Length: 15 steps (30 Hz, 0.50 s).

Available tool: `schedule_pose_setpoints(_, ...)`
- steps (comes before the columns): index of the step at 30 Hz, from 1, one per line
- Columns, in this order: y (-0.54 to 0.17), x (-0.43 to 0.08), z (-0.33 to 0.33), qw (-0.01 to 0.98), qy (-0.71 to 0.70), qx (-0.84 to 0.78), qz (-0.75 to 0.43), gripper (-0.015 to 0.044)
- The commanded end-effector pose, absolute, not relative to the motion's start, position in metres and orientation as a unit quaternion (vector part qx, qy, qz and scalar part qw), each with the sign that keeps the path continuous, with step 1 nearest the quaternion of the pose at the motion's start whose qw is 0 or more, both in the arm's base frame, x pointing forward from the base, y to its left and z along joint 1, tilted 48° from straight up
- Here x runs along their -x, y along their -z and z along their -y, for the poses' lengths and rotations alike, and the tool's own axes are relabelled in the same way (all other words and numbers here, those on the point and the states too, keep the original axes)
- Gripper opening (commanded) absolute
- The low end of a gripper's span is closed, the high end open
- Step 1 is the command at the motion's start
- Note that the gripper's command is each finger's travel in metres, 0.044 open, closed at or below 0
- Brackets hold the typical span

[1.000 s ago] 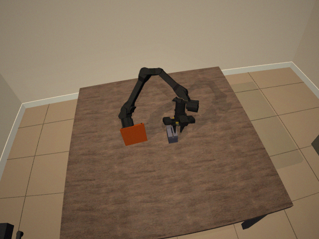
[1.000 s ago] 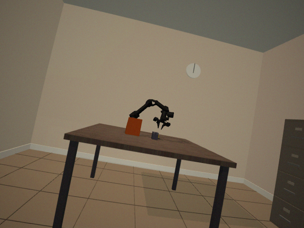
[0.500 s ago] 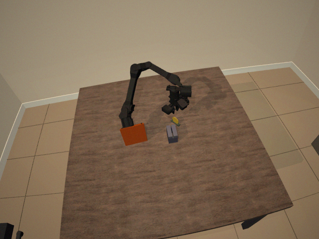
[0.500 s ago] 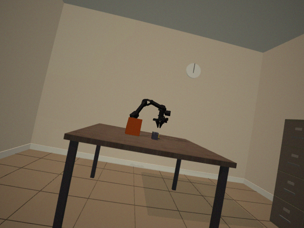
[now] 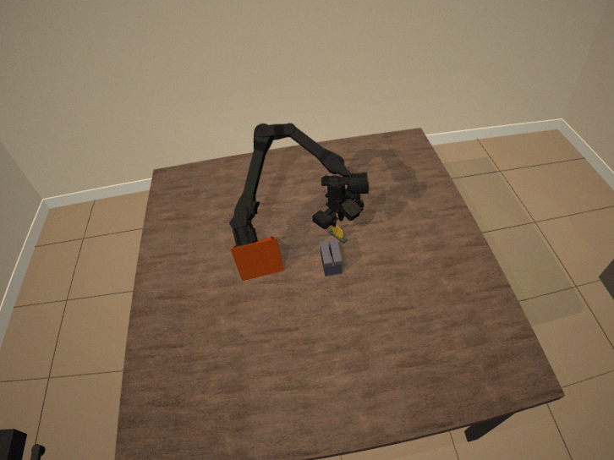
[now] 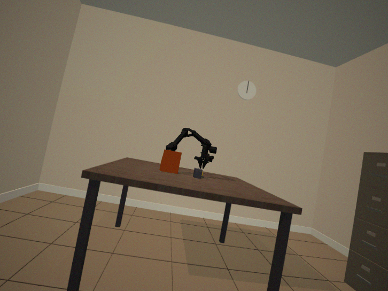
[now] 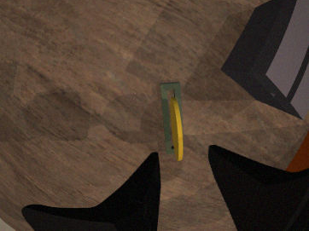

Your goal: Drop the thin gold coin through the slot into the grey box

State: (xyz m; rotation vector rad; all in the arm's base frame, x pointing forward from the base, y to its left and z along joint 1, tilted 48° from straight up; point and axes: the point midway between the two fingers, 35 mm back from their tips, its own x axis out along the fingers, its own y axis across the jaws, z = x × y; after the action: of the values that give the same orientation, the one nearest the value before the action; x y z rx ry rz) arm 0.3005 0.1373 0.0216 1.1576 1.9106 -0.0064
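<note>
I am on the approach to the pick: my gripper (image 7: 183,155) hangs above the coin (image 7: 176,129), which stands on edge in its green holder (image 7: 170,93) on the table (image 5: 359,352), and nothing has been lifted yet. The jaws stand part-way apart with nothing between them, and in the wrist view the coin's near end sits just past the gap between the two fingertips, toward 12 o'clock. From the top view the grey box (image 5: 331,258) lies just beside the holder at about 7 o'clock of it, its slot facing up. My judgement is that the next move calls for easing forward and down so the fingers straddle the coin's flat faces, then closing; the coin's edge already runs roughly in line with the gap. What I cannot make out is how high the tips ride above the coin. The exterior view shows it only as a speck beside the box, and the wrist view cuts the box off at 2 o'clock.
</note>
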Motion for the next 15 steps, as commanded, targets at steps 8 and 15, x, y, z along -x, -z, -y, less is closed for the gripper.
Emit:
schedule_pose_setpoints(8,-0.010,-0.297,-0.150,0.436,0.004,-0.467,-0.769,0.0161)
schedule_pose_setpoints(15,-0.002,-0.296,-0.158,0.436,0.004,-0.467,-0.769,0.0161)
